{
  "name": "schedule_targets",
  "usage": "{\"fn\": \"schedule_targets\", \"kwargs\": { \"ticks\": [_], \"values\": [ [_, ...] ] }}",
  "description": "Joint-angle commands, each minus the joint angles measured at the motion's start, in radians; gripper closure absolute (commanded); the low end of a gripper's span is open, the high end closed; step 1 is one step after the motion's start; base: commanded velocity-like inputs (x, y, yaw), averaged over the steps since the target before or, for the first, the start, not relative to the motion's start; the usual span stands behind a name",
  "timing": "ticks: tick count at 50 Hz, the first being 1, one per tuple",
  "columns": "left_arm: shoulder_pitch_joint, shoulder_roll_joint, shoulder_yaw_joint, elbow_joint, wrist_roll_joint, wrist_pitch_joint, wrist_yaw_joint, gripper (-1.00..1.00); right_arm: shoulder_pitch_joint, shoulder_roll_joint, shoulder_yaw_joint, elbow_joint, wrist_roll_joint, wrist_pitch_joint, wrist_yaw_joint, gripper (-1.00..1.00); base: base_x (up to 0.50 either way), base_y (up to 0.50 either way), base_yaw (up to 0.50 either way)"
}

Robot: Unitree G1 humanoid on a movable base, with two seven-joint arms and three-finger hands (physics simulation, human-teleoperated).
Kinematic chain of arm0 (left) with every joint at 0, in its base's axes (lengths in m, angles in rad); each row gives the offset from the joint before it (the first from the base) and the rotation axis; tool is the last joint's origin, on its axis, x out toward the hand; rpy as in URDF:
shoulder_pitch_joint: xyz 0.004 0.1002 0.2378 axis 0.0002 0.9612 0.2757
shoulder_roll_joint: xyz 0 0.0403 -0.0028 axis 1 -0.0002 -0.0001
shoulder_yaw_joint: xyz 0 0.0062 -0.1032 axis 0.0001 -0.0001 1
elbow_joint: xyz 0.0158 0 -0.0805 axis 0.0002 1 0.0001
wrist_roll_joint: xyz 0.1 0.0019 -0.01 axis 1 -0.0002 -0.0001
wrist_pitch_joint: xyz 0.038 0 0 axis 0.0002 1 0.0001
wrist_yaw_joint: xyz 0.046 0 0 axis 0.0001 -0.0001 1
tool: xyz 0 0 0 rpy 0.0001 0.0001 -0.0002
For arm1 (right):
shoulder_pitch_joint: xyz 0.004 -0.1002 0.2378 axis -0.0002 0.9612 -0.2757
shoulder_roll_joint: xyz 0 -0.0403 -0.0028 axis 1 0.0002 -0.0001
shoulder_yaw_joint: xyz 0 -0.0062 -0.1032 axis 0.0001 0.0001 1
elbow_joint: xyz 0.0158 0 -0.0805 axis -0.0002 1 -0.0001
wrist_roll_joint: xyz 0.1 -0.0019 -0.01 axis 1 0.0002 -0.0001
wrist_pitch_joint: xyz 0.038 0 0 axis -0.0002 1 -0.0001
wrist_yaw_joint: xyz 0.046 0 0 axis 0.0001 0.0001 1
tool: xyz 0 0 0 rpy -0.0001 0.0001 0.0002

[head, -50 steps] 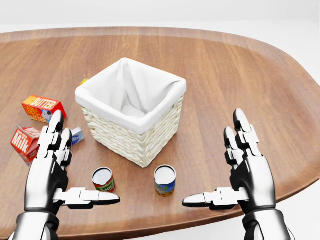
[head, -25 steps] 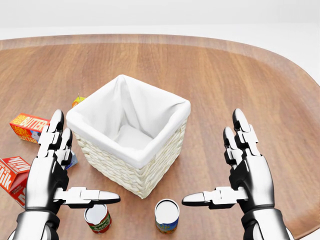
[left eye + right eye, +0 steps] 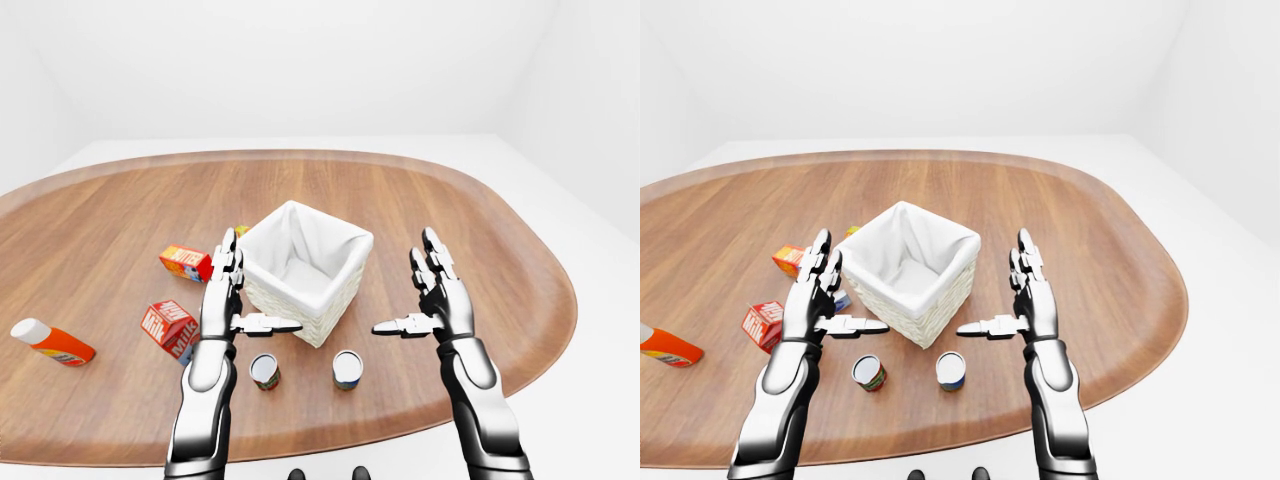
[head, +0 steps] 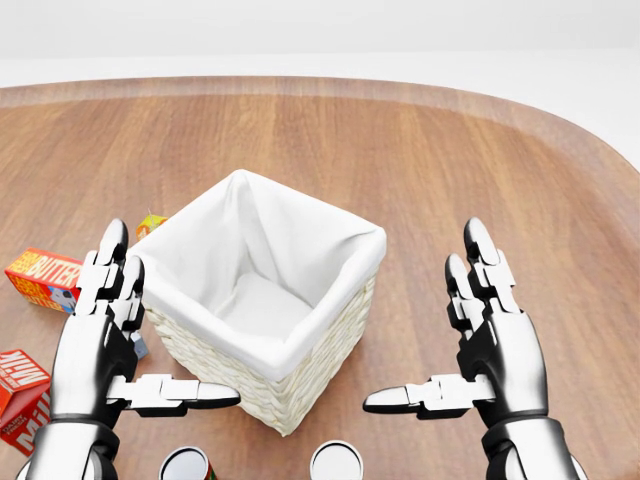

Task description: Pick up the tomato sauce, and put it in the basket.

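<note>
The head view looks steeply down from close above the basket (image 4: 265, 325), cropping the tabletop (image 4: 450, 150) at the bottom edge. The left-eye and right-eye views sit farther back and higher, facing the same way, taking in nearly the whole tabletop and white room. All three share the basket and both raised arms.

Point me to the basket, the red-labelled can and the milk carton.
basket (image 3: 262, 297): left-eye view, woven wall.
red-labelled can (image 3: 265, 372): left-eye view, its top and label.
milk carton (image 3: 168, 328): left-eye view, red side panel.
</note>
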Motion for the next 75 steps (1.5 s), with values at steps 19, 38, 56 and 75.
{"fn": "schedule_targets", "kwargs": {
  "ticks": [19,38,56,75],
  "values": [
    [-0.006,0.01,0.011,-0.032,0.014,0.0,-0.006,-1.0,-0.005,-0.001,0.0,0.014,-0.017,0.0,-0.01,-1.0,0.0,0.0,0.0],
    [0.033,0.012,0.015,-0.166,0.094,0.0,-0.028,-1.0,-0.008,-0.001,-0.005,0.004,-0.01,0.011,-0.01,-1.0,0.0,0.0,0.0],
    [0.079,0.011,0.013,-0.214,0.177,0.0,-0.058,-1.0,-0.006,-0.003,-0.009,-0.016,-0.005,0.016,-0.012,-1.0,0.0,0.0,0.0],
    [0.149,0.008,0.017,-0.233,0.259,0.0,-0.099,-1.0,-0.012,-0.003,-0.011,0.01,-0.007,0.009,-0.01,-1.0,0.0,0.0,0.0]
  ]
}}
